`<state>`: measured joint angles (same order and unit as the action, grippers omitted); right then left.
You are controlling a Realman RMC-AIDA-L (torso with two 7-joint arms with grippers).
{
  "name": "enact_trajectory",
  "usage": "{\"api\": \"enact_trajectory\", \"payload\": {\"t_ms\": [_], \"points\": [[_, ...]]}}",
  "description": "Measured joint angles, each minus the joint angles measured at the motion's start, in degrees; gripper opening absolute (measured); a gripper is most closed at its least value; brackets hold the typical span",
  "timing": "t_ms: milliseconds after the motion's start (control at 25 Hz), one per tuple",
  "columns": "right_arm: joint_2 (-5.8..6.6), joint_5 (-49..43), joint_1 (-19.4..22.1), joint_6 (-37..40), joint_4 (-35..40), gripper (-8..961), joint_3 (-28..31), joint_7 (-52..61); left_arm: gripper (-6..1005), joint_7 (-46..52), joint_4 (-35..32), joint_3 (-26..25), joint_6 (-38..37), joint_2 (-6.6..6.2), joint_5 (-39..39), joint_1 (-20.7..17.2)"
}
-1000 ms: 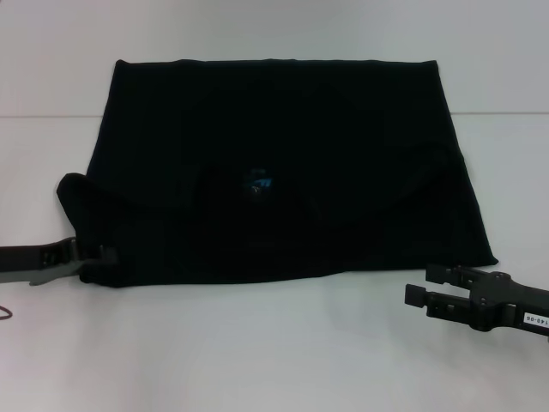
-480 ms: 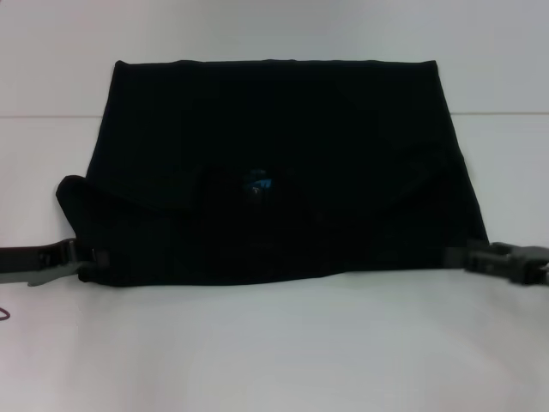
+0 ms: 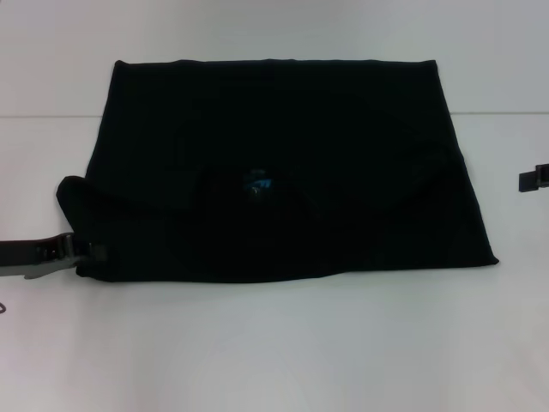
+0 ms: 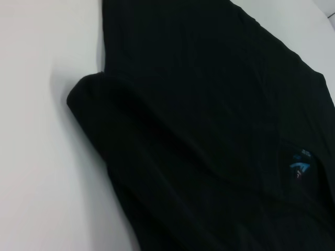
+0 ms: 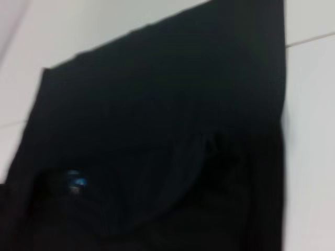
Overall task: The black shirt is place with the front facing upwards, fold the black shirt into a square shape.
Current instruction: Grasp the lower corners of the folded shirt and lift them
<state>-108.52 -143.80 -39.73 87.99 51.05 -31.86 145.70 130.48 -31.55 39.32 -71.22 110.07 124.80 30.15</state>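
The black shirt lies folded flat on the white bench (blue label showing). The left tool touches its near left corner; grip unclear. The right tool sits apart from the shirt's right side.

shirt: the black shirt reads to me as soft matt cloth, with low creases and no sheen.
label: its small blue neck label looks to me like woven fabric, slightly brighter.
table: i see the white table as smooth, hard and faintly glossy.
left gripper: the left gripper shows dull grey metal or plastic; i cannot tell which.
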Motion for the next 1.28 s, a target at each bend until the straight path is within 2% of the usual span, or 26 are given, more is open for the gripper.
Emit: {"api": "enact_trajectory", "payload": {"t_ms": [160,360,560,1000,1280], "points": [[-1.4,-7.77,-4.52,-3.22,-3.63,825,-1.11,0.04,29,-0.11,-0.01,0.28,-0.07,-0.07,0.0,0.2],[-1.51,-8.14,-6.68,-8.76,-10.52,825,-4.79,-0.39,29,-0.48,0.0,0.17,-0.25,-0.15,0.0,0.27],[-1.96,-8.16,-7.26,-12.77,-14.11,826,-7.05,-0.52,29,-0.64,0.0,0.01,-0.58,-0.16,-0.1,0.24],[-4.36,-8.06,-7.59,-14.94,-16.04,802,-7.33,-2.03,29,-0.73,0.0,-0.04,-0.59,-0.04,-0.29,0.17],[-4.76,-8.27,-7.52,-16.15,-16.23,768,-7.44,-2.19,29,-0.77,0.0,-0.04,-0.78,0.0,-0.46,0.09]]}}
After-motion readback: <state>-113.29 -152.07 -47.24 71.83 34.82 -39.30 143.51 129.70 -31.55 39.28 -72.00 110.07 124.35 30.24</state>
